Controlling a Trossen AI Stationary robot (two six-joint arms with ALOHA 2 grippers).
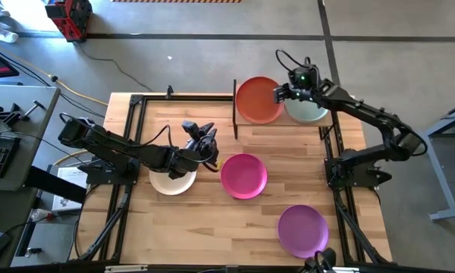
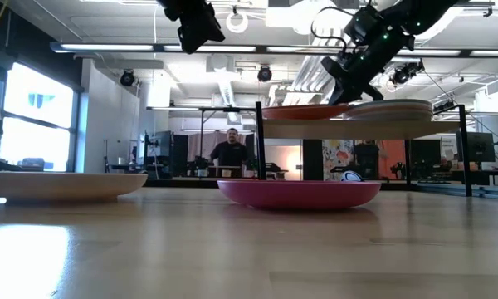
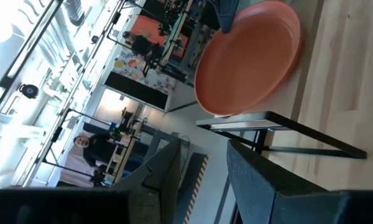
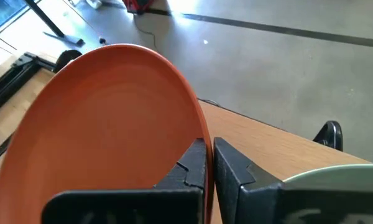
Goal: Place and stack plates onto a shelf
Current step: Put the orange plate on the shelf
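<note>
An orange-red plate (image 1: 258, 100) is over the left half of the light-wood shelf (image 1: 277, 127). My right gripper (image 1: 280, 93) is shut on the plate's right rim. Beside it on the shelf stands a stack of plates with a pale green one (image 1: 311, 112) on top; the stack also shows in the low view (image 2: 394, 108). My left gripper (image 1: 201, 136) is open and empty, raised above the table between a cream plate (image 1: 173, 182) and a magenta plate (image 1: 244, 176). Both lie flat on the tabletop, as does a purple plate (image 1: 303, 230). My right gripper pinches the orange-red plate's rim (image 4: 199, 134) between its two fingers, at the side nearest the green stack. The fingers (image 4: 189, 165) come from the table's right, slanting down. The plate (image 2: 307, 110) is slightly tilted just over the shelf board; whether it touches the board I cannot tell.
The shelf stands on thin black posts (image 1: 235, 110) at the table's far edge. A black frame runs along the table's sides. There is free tabletop below the shelf and at the near left. A person (image 2: 231, 149) sits far behind the table.
</note>
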